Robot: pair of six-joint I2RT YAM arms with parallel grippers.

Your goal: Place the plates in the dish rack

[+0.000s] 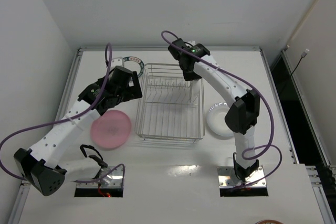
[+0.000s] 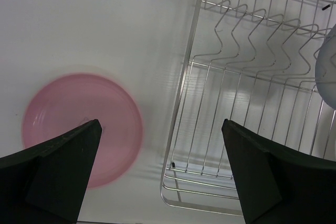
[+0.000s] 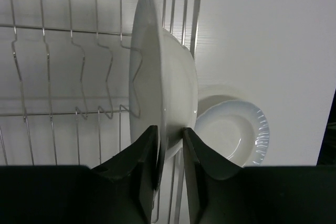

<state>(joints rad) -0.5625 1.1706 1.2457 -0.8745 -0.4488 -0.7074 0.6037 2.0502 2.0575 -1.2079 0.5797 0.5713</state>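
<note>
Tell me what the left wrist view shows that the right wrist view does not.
Only left wrist: the pink plate flat on the table, and the open left hand. Only right wrist: the right hand shut on a white plate held on edge over the dish rack, and the ribbed plate. Both: the dish rack with its tines; a pale edge at the left view's border may be that white plate.

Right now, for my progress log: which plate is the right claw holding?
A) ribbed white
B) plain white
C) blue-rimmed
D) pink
B: the right claw pinches a plain white plate, upright at the rack; the pink plate and ribbed plate lie on the table.
</note>
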